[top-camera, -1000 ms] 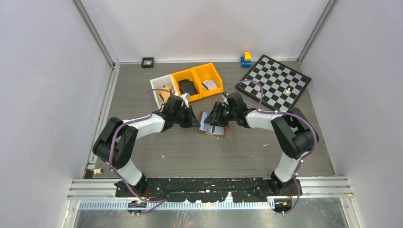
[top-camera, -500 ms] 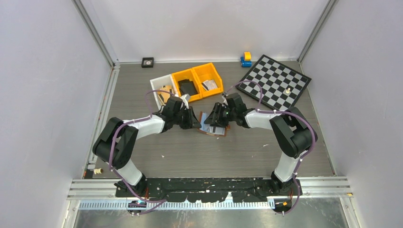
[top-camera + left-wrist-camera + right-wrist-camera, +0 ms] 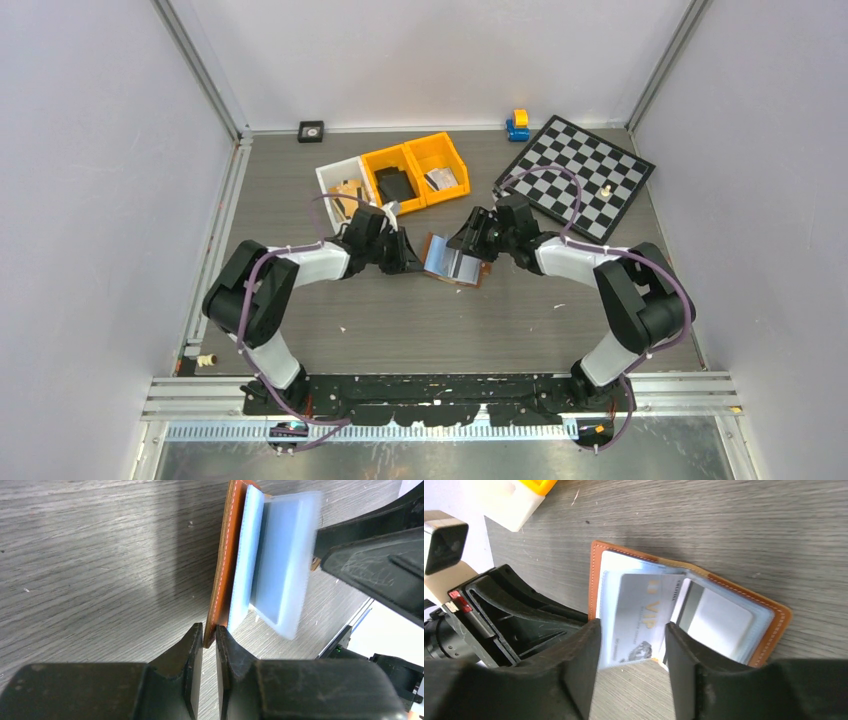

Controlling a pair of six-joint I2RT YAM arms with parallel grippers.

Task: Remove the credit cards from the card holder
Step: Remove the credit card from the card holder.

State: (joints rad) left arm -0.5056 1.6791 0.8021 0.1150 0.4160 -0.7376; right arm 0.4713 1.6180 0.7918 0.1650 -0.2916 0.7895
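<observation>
Two grippers: the left gripper (image 3: pixel 209 630) and the right gripper (image 3: pixel 631 625) are meeting at the card holder (image 3: pixel 224 575) on the grey table (image 3: pixel 724 520), one at each side of it.
Left fingers: they are clenching on the edge of the reddish-brown cover, with the leather running edge-on between the two tips.
Holder: it is lying open just ahead of the left fingertips, its pale blue sleeves (image 3: pixel 242 555) fanning up beyond the pinched cover.
Right fingers: they are standing spread apart, flanking the sleeves from the side opposite the left fingers.
Card: a whitish card (image 3: pixel 639 605) printed "VIP" is lying in the gap between the right fingers, still tucked inside a clear sleeve of the holder.
Right grip: I cannot tell whether the pads are pressing the card's edges or only flanking them.
Surroundings: a white bin (image 3: pixel 338 183) and orange bins (image 3: pixel 415 168) are sitting beyond both pairs of fingers, and a chessboard (image 3: pixel 580 172) is lying well apart behind the right wrist.
</observation>
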